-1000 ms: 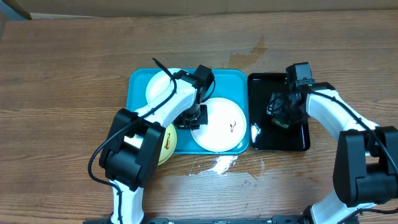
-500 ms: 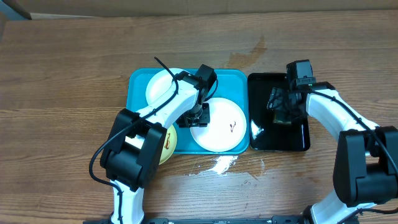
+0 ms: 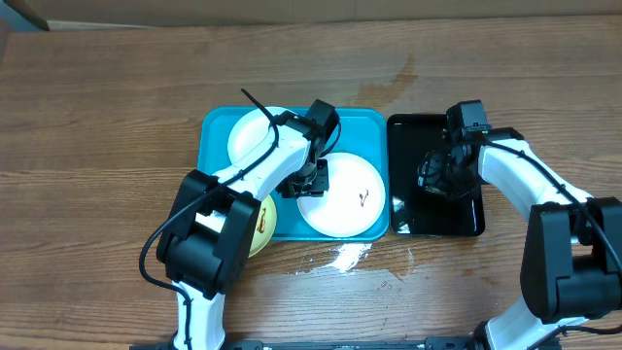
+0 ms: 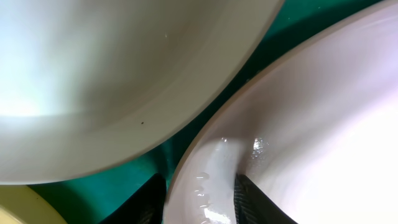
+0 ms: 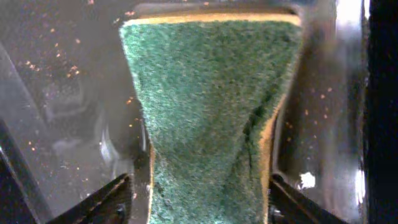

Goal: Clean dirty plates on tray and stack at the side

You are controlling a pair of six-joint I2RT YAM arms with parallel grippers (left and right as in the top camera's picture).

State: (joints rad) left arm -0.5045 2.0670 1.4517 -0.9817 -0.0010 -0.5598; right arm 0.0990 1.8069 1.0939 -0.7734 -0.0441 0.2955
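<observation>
The turquoise tray [image 3: 216, 126] holds a white plate [image 3: 251, 134] at the back left and a larger-looking white plate [image 3: 345, 199] with a small dark smudge at the right. A pale yellow-green plate [image 3: 262, 226] lies at the front left, partly under my left arm. My left gripper [image 3: 313, 180] is part open around the left rim of the smudged plate [image 4: 323, 124], one finger outside the rim and one over the plate's inside. My right gripper [image 3: 439, 180] is over the black tray [image 3: 408, 222], shut on the green sponge [image 5: 205, 93], which is squeezed between its fingers [image 5: 202, 202].
The back white plate [image 4: 124, 74] and a bit of the yellow-green plate [image 4: 18, 208] lie close to my left fingers, with tray floor [image 4: 180, 143] between. The black tray [image 5: 62, 93] is wet. A water puddle [image 3: 340, 258] lies on the wooden table before the tray.
My left gripper has shifted slightly back along the plate rim. My right gripper has moved a little over the black tray with the sponge.
</observation>
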